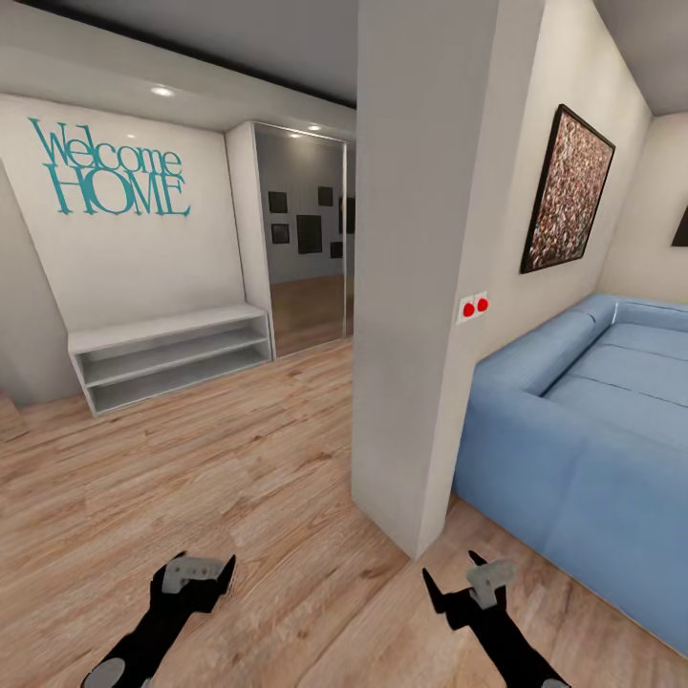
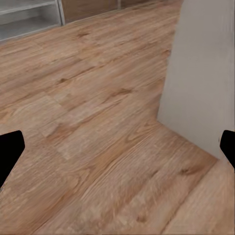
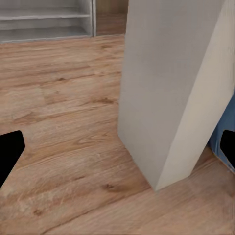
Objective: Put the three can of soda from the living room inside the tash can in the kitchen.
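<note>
The soda cans and the trash can are out of view. I am on a light wood plank floor (image 1: 210,478) beside a white wall end (image 1: 420,287). Low in the head view my left gripper (image 1: 196,573) hangs over the floor with nothing in it, and my right gripper (image 1: 468,578) hangs near the foot of the wall. Both are open. In the left wrist view the black fingertips (image 2: 10,152) stand wide apart over bare planks. In the right wrist view the fingertips (image 3: 9,154) are also wide apart, facing the wall corner (image 3: 156,186).
A blue sofa (image 1: 592,420) fills the right side, close behind the wall end. A white low shelf unit (image 1: 172,355) stands against the far wall under teal "Welcome HOME" lettering (image 1: 110,172). A mirrored door (image 1: 304,248) is beside it. Open floor lies ahead to the left.
</note>
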You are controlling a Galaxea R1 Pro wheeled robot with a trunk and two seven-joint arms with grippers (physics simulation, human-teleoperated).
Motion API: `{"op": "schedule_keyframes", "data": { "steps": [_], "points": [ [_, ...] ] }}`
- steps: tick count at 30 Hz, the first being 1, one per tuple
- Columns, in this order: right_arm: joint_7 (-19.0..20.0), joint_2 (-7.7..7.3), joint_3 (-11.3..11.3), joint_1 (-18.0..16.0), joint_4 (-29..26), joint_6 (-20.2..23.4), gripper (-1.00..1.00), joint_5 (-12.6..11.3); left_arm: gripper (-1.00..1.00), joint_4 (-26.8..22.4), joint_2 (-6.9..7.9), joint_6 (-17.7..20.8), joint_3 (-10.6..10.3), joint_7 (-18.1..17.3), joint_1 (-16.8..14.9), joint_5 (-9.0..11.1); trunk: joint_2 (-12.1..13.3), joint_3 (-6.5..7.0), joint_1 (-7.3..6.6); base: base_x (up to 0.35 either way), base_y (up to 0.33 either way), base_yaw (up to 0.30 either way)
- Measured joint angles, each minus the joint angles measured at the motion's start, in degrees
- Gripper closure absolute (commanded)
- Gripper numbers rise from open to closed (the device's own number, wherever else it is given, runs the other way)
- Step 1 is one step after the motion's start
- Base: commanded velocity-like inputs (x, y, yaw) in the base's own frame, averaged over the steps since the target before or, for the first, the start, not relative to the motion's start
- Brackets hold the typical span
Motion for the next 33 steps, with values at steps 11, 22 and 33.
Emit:
{"op": "schedule_keyframes", "data": {
  "steps": [11, 22, 33],
  "points": [
    [0.59, -0.56, -4.69, 9.94, -2.97, -3.78, -1.00, -0.06, -1.00, 3.57, -0.06, -10.04, 12.88, -12.08, 0.09, -0.29, 0.00, 0.00, 0.00, 0.000, 0.000, 0.000],
    [13.14, -4.51, -20.21, 10.79, -2.21, -8.11, -1.00, -0.97, -1.00, 0.45, 0.10, -13.48, 14.15, -18.12, 4.23, 1.25, 0.00, 0.00, 0.00, 0.000, 0.000, 0.000],
    [16.41, -4.06, -23.55, 10.68, -2.12, -8.28, -1.00, -0.87, -1.00, 2.61, 0.00, -13.72, 14.14, -18.80, 4.59, 1.18, 0.00, 0.00, 0.00, 0.000, 0.000, 0.000]
  ]
}}
